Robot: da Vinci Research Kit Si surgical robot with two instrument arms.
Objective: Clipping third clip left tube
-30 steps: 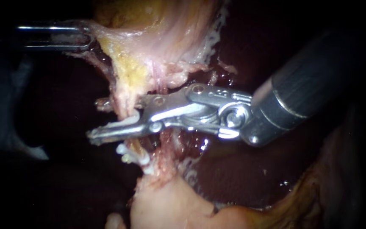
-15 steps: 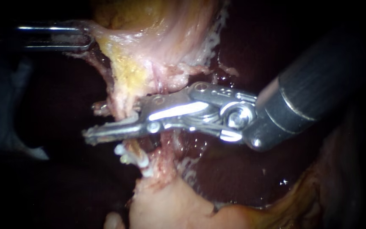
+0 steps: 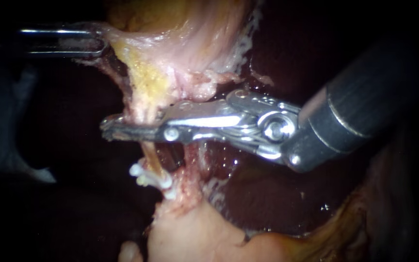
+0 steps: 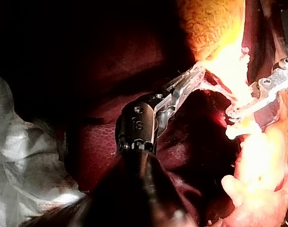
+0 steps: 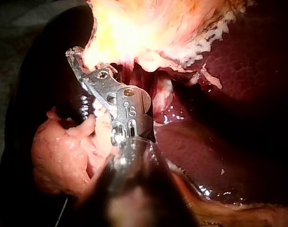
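right instrument [image 3: 112, 130] jaws are clamping nearly closed across the left tube [image 3: 150, 157], tube pinched between both, just above the white clips [image 3: 146, 178]; left instrument [image 3: 98, 44] jaws are gripping tissue [image 3: 170, 43] up top

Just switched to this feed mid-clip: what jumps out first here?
My right instrument is mid-view in the endoscope view, its jaws shut across the left tube, just above the white clips lower on that tube. At upper left, my left instrument grips pale tissue, stretching it sideways.
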